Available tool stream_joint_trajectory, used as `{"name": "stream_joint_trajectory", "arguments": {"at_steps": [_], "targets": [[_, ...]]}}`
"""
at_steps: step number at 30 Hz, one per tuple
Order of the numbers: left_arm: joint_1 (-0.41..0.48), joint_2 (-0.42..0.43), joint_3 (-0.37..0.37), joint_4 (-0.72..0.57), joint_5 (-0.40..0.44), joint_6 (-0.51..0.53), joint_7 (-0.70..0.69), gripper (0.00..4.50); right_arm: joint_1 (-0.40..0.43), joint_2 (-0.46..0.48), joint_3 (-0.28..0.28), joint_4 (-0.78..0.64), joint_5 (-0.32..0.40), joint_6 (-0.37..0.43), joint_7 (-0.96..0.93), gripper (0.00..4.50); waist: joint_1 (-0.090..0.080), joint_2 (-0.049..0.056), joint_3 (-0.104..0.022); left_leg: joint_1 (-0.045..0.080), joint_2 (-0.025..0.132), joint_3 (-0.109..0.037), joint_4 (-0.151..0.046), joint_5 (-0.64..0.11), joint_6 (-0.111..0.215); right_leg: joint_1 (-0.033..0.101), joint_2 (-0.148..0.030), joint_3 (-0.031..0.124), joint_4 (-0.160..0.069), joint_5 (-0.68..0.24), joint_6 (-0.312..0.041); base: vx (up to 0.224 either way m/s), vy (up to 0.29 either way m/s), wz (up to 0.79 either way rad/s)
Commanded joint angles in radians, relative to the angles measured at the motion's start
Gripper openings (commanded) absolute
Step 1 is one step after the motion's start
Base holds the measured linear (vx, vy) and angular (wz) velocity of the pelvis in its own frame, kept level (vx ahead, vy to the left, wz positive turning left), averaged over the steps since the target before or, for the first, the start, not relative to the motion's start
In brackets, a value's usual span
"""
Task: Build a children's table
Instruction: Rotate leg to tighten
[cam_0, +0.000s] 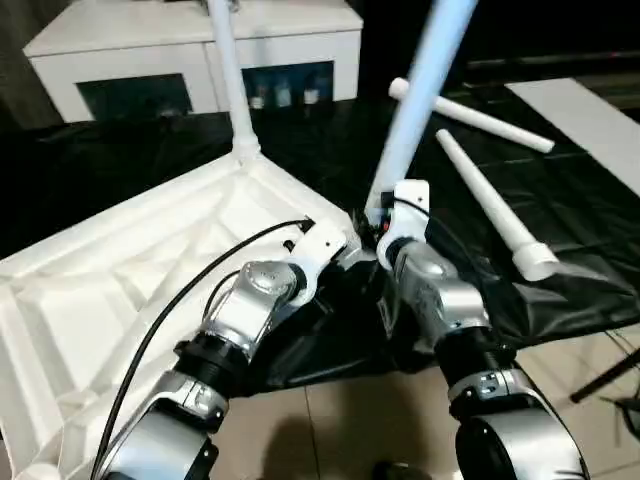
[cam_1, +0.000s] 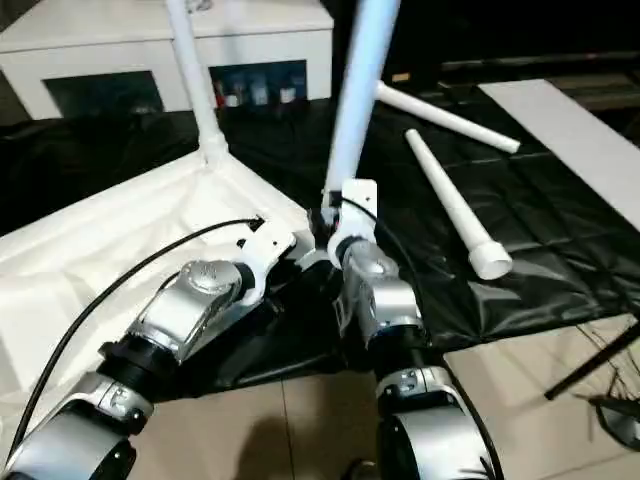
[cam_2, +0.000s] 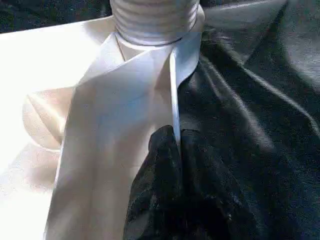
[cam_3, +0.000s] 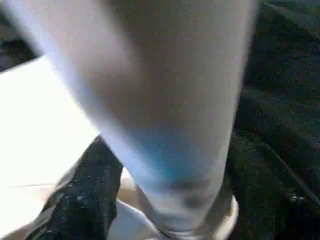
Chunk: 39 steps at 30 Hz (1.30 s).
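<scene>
table top: smooth glossy white plastic | cloth: black, wrinkled, sheeny | forearms: silver metal

No readable text, labels, brands, numbers or signs anywhere. Small items behind the glass doors of the white cabinet are too small and blurred to read.

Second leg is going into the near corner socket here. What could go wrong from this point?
The leg held by the right claw leans well off vertical, so it may jam or seat crooked in the corner socket. The left claw pinches only the thin rim of the upturned table top, which could slip or shift under pressure.
</scene>
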Motion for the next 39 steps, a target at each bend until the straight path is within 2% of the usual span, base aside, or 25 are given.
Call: {"name": "stream_joint_trajectory", "arguments": {"at_steps": [1,3,5,6,9,12,15,17,18,21,25,26,27,30,32,37,39], "targets": [[0.01,0.028,-0.003,0.018,0.011,-0.007,-0.005,0.0,0.015,-0.015,0.009,-0.053,0.013,0.03,0.023,3.59,0.011,-0.005,-0.067,0.006,0.041,-0.016,-0.082,-0.424,0.012,0.04,-0.043,0.037,-0.08,-0.528,-0.087,0.0,0.0,0.0],[0.011,0.032,0.0,0.016,0.011,-0.011,-0.011,0.0,0.017,-0.024,0.008,-0.069,0.008,0.033,0.028,3.85,0.017,-0.005,-0.067,0.007,0.044,-0.011,-0.084,-0.401,0.01,0.037,-0.037,0.039,-0.076,-0.458,-0.102,0.0,0.0,0.0],[0.011,0.034,0.0,0.017,0.012,-0.015,-0.014,0.0,0.016,-0.029,0.005,-0.074,0.003,0.028,0.027,3.89,0.021,-0.004,-0.07,0.005,0.046,-0.008,-0.083,-0.374,0.009,0.041,-0.035,0.041,-0.068,-0.398,-0.125,0.0,0.0,0.0],[0.01,0.036,-0.001,0.019,0.012,-0.019,-0.015,0.0,0.017,-0.031,0.0,-0.078,0.011,0.022,0.051,3.57,0.023,-0.003,-0.071,0.004,0.045,-0.006,-0.083,-0.363,0.012,0.044,-0.034,0.04,-0.064,-0.375,-0.135,0.0,0.0,0.0],[0.01,0.037,-0.001,0.02,0.01,-0.021,-0.019,0.0,0.019,-0.029,-0.01,-0.084,0.023,0.028,0.06,3.56,0.028,-0.003,-0.074,0.004,0.044,-0.002,-0.08,-0.345,0.023,0.046,-0.034,0.042,-0.063,-0.363,-0.148,0.0,0.0,0.0],[0.009,0.037,-0.002,0.02,0.008,-0.025,-0.023,0.0,0.02,-0.032,-0.01,-0.085,0.03,0.041,0.065,3.18,0.035,-0.003,-0.079,0.007,0.045,0.004,-0.075,-0.282,0.032,0.047,-0.032,0.045,-0.054,-0.284,-0.176,0.0,0.0,0.0],[0.01,0.037,-0.002,0.017,0.007,-0.025,-0.03,0.0,0.022,-0.036,-0.011,-0.082,0.034,0.045,0.069,3.02,0.04,-0.006,-0.079,0.002,0.042,0.008,-0.072,-0.266,0.045,0.048,-0.03,0.046,-0.053,-0.306,-0.177,0.0,0.0,0.0],[0.011,0.037,-0.002,0.015,0.008,-0.025,-0.031,0.0,0.023,-0.037,-0.011,-0.081,0.035,0.046,0.072,3.02,0.046,-0.005,-0.08,0.006,0.043,0.01,-0.069,-0.262,0.041,0.044,-0.03,0.051,-0.051,-0.319,-0.174,0.0,0.0,0.0],[0.011,0.038,-0.002,0.015,0.007,-0.026,-0.032,0.0,0.023,-0.038,-0.01,-0.08,0.035,0.046,0.076,2.7,0.05,-0.004,-0.083,0.005,0.042,0.01,-0.067,-0.241,0.042,0.048,-0.03,0.051,-0.047,-0.3,-0.176,0.0,0.0,0.0],[0.012,0.04,-0.004,0.014,0.007,-0.029,-0.037,0.0,0.024,-0.04,-0.01,-0.079,0.035,0.05,0.082,2.65,0.058,-0.003,-0.087,0.004,0.042,0.012,-0.062,-0.165,0.059,0.052,-0.027,0.051,-0.036,-0.209,-0.195,0.0,0.0,0.0],[0.016,0.048,-0.01,0.006,0.005,-0.034,-0.058,0.0,0.026,-0.052,-0.005,-0.081,0.036,0.078,0.103,2.28,0.06,0.0,-0.09,0.003,0.042,0.012,-0.056,-0.119,0.082,0.058,-0.024,0.051,-0.025,-0.145,-0.217,0.0,0.0,0.0],[0.022,0.058,-0.017,-0.009,0.001,-0.04,-0.089,0.0,0.03,-0.077,0.012,-0.093,0.043,0.134,0.152,2.19,0.06,0.0,-0.09,0.003,0.042,0.012,-0.056,-0.12,0.083,0.058,-0.023,0.05,-0.024,-0.145,-0.219,0.0,0.0,0.0],[0.024,0.06,-0.019,-0.012,0.0,-0.043,-0.096,0.0,0.032,-0.084,0.017,-0.097,0.045,0.147,0.164,2.12,0.061,0.002,-0.089,0.002,0.042,0.011,-0.056,-0.131,0.083,0.061,-0.021,0.05,-0.023,-0.149,-0.218,0.0,0.0,0.0],[0.041,0.086,-0.034,-0.056,-0.02,-0.061,-0.177,0.0,0.06,-0.158,0.078,-0.161,0.063,0.268,0.31,1.99,0.066,0.0,-0.091,0.009,0.043,0.015,-0.052,-0.145,0.084,0.058,-0.019,0.055,-0.022,-0.139,-0.226,0.0,0.0,0.0],[0.041,0.086,-0.034,-0.056,-0.02,-0.061,-0.177,0.0,0.06,-0.158,0.078,-0.161,0.063,0.268,0.31,1.98,0.07,-0.001,-0.092,0.009,0.044,0.016,-0.052,-0.142,0.086,0.058,-0.021,0.056,-0.021,-0.142,-0.227,0.0,0.0,0.0],[0.081,0.174,-0.068,-0.141,-0.068,-0.103,-0.373,0.0,0.114,-0.312,0.149,-0.322,0.164,0.369,0.601,1.93,0.082,-0.004,-0.091,0.012,0.046,0.022,-0.05,-0.136,0.091,0.056,-0.02,0.06,-0.019,-0.14,-0.227,0.0,0.0,0.0],[0.081,0.174,-0.068,-0.141,-0.068,-0.103,-0.373,0.0,0.114,-0.312,0.149,-0.322,0.164,0.369,0.601,1.93,0.086,-0.005,-0.089,0.013,0.047,0.023,-0.051,-0.151,0.086,0.055,-0.021,0.062,-0.018,-0.155,-0.225,0.0,0.0,0.0]]}}
